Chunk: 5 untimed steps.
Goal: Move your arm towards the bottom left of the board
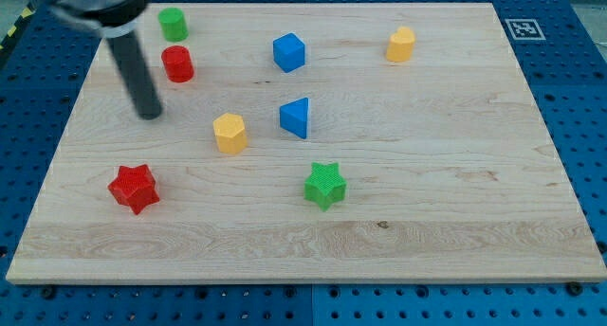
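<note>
My dark rod comes down from the view's top left, and my tip [149,114] rests on the wooden board [455,222] in its left part. The tip stands just below and left of the red cylinder [177,63], and well above the red star [133,188] near the view's bottom left. A green cylinder [173,24] sits above the red cylinder. A yellow hexagonal block [229,134] lies to the tip's right. The tip touches no block.
A blue cube [289,52] and a blue triangular block [296,117] sit near the middle. A green star [325,184] lies below them. A second yellow block [401,44] is at the upper right. A printed marker tag [522,27] lies off the board's top right corner.
</note>
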Motion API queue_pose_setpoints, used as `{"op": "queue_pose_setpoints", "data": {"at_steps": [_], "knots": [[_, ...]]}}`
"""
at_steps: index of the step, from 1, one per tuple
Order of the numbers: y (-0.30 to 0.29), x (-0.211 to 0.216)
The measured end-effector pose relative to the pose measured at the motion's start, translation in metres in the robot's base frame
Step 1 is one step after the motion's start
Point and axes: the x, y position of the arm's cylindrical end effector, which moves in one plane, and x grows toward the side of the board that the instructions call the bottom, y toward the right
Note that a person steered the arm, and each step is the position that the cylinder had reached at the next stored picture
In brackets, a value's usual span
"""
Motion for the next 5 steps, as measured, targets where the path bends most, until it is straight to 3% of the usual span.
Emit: {"op": "queue_pose_setpoints", "data": {"at_steps": [1, 2, 3, 4, 5], "knots": [[-0.063, 0.054], [-0.070, 0.122], [0.027, 0.171], [0.066, 0.175], [0.046, 0.170]]}}
